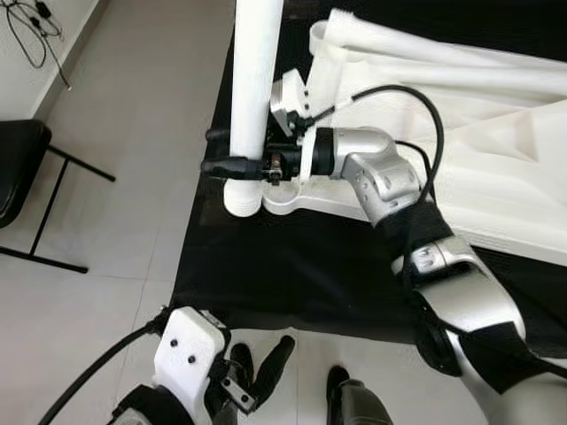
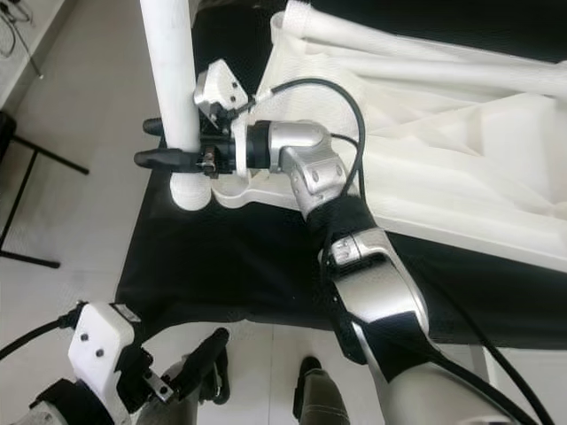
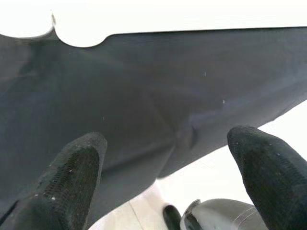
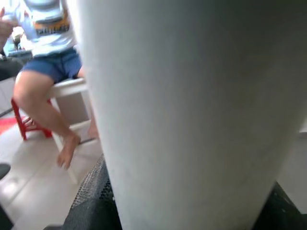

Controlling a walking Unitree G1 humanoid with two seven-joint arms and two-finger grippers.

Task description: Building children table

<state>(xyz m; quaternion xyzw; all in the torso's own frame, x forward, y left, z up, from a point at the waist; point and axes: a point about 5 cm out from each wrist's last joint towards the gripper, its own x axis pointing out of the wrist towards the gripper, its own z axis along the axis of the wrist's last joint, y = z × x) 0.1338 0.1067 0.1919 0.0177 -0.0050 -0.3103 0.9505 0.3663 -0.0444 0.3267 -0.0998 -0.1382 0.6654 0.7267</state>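
Left eye view: right claw (image 1: pixel 237 166) clamped on upright white table leg (image 1: pixel 254 88); left claw (image 1: pixel 262 365) open, idle. Leg was not yet in tabletop socket (image 1: pixel 282 200).

- A room in a home, or some plain indoor living space: nothing in it marks a shop or a lab.
- The floor (image 1: pixel 133 133) is laid with large pale glossy tiles with thin joints.
- A black cloth (image 1: pixel 292 257) is spread over a raised table as a work mat, with white table parts (image 1: pixel 496 159) lying on it.
- A black chair (image 1: pixel 22 168) on thin metal legs stands beside a white wall, where dark cables (image 1: pixel 31 31) hang.
- In the right wrist view a person (image 4: pixel 45 57) in shorts, barefoot, sits on a low white seat (image 4: pixel 67 93), with a small red stool (image 4: pixel 21 124) near.
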